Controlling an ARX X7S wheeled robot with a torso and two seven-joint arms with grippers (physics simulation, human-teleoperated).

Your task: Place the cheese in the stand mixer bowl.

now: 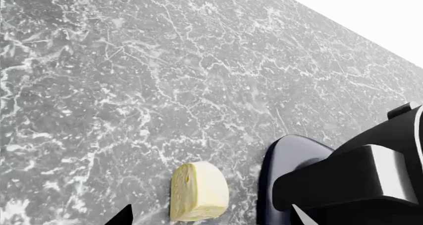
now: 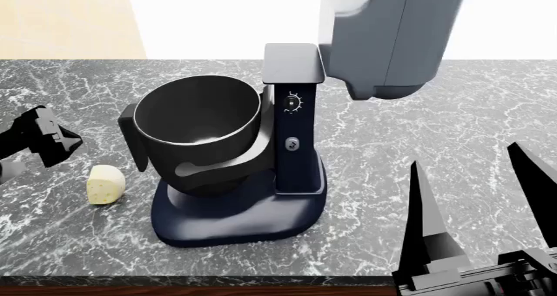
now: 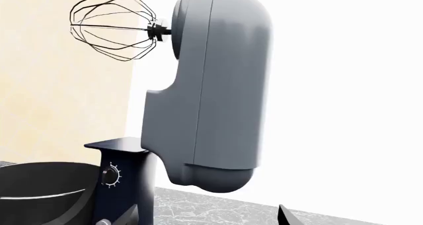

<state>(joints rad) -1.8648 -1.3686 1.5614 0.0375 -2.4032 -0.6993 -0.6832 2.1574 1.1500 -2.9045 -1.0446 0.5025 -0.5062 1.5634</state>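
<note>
Resting on the grey marble table, the small pale yellow cheese chunk lies just left of the large black stand mixer bowl. Left claw nearby, spread unclear; right claw wide apart, empty.

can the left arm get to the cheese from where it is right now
Probably yes. The cheese lies in the open on the marble counter, beside the mixer base, and the left gripper hovers close by with nothing between them.
</note>
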